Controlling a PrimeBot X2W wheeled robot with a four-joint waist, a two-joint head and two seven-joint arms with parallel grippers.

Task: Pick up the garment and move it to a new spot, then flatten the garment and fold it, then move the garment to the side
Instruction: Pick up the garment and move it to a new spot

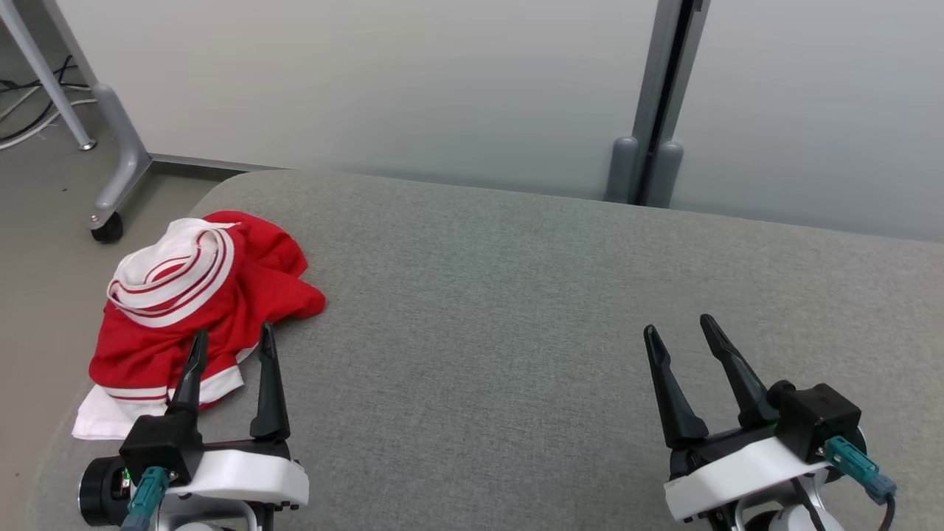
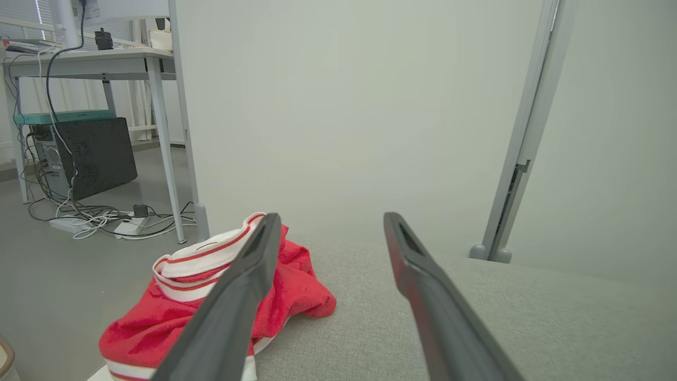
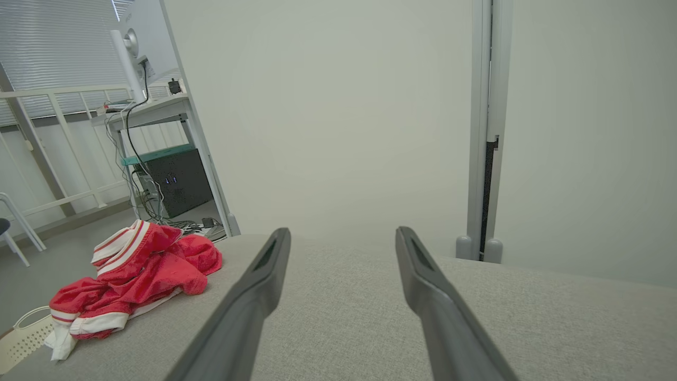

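Left claw [image 1: 233, 330], wide open, empty, at near edge of crumpled red garment [image 1: 243, 287].

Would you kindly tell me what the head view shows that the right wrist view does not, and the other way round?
Head view: the left gripper, open by the garment, and a caster wheel on the floor. Right wrist view: a black computer case under a desk, and a white perforated basket beside the cushion. Both: the crumpled red-and-white garment at the grey cushion's left end, the open right gripper, and the pale partition.
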